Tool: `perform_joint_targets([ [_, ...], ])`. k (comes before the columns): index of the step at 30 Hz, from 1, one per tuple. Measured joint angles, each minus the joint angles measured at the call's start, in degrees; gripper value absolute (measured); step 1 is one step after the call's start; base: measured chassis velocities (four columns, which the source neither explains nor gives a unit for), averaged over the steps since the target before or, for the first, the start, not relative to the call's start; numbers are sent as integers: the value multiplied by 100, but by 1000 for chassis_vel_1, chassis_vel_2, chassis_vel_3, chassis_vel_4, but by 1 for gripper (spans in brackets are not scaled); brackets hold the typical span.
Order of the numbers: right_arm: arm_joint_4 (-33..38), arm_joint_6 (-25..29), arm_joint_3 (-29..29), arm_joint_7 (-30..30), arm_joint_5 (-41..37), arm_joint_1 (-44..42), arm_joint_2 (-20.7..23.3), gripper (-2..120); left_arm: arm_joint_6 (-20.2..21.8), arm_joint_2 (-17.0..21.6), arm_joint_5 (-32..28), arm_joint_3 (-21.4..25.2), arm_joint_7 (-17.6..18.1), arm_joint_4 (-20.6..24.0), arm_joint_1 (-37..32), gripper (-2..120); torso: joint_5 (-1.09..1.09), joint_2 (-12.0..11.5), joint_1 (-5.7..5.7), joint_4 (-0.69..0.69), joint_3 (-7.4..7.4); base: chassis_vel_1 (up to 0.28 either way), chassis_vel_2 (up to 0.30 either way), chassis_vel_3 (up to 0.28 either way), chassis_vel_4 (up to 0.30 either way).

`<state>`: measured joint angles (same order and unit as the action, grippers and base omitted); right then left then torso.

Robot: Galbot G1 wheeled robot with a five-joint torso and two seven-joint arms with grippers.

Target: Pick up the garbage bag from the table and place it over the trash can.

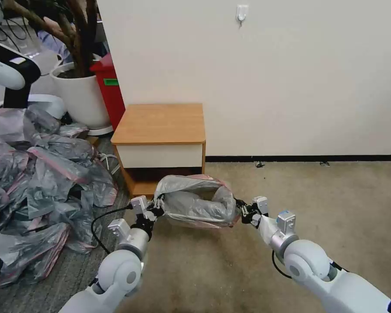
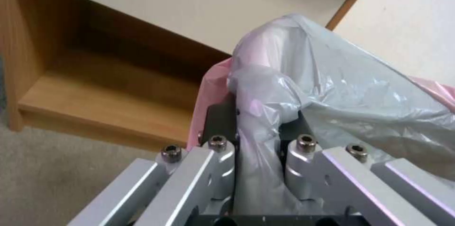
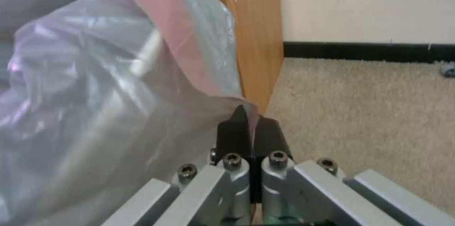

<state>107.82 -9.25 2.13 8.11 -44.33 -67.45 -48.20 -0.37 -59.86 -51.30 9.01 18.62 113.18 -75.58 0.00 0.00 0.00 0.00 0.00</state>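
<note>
The crinkly translucent grey garbage bag with a pink rim band (image 1: 197,202) hangs stretched side to side between both arms, low before the orange-brown wooden nightstand (image 1: 160,124). The left gripper (image 1: 154,211) pinches a bunched fold at one end; the right gripper (image 1: 244,211) clamps the opposite rim. Any bin beneath stays hidden.

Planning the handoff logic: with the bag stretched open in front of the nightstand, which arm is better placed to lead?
Neither clearly: left gripper and right gripper each pinch an opposite edge of the garbage bag.
</note>
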Motion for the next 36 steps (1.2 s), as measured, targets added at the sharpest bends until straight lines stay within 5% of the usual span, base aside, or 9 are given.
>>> perform_joint_targets([
  [36,-81,-197,266,139,-465,-297,-250,0,-2,-17,431,131,-1,176,-517,9,0,0,0,0,0,0,0,0,0],
])
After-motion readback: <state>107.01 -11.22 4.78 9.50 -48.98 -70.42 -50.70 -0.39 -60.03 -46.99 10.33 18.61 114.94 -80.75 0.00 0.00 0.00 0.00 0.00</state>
